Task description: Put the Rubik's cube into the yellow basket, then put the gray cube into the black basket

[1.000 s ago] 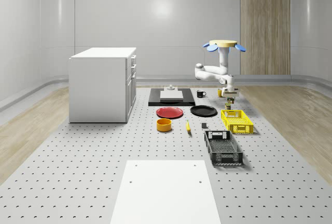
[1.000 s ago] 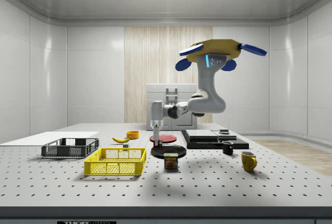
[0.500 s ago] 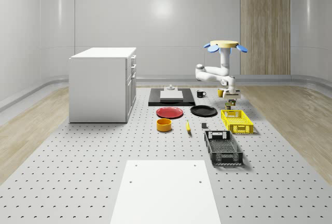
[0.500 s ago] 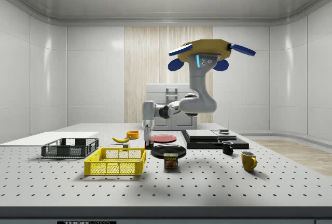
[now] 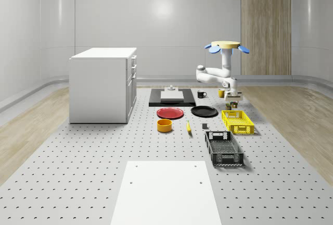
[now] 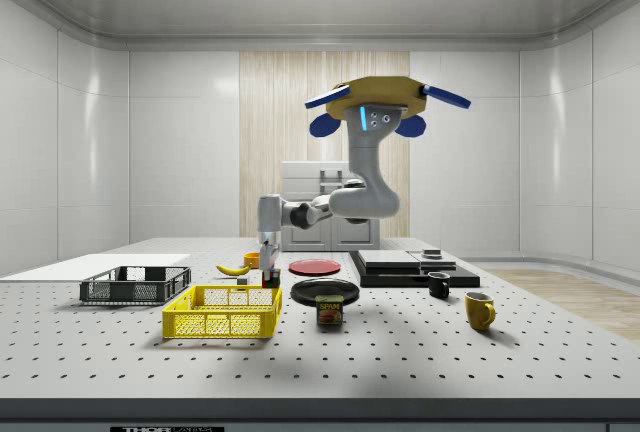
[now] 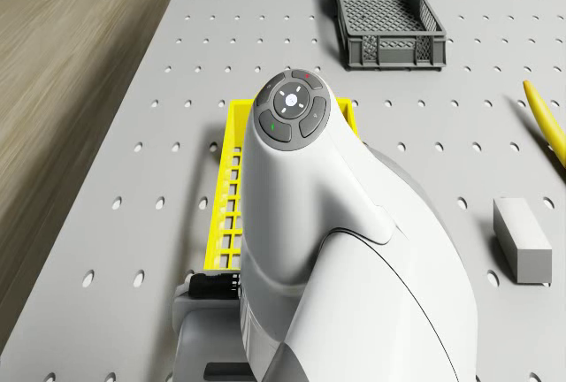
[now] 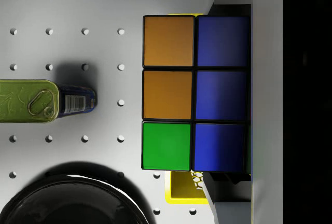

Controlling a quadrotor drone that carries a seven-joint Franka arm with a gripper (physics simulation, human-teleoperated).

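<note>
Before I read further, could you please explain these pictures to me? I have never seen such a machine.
It is a simulated flying drone carrying a robot arm that ends in a gripper. Two pictures come from fixed cameras, one looking down over the scene and one at the side; one camera sits on the drone's body, one on the arm's wrist. The drone hovers above the table. The gripper holds the Rubik's cube over one end of the yellow basket. On the table also lie a black basket, the gray cube, plates, mugs, a banana and a can.
</note>
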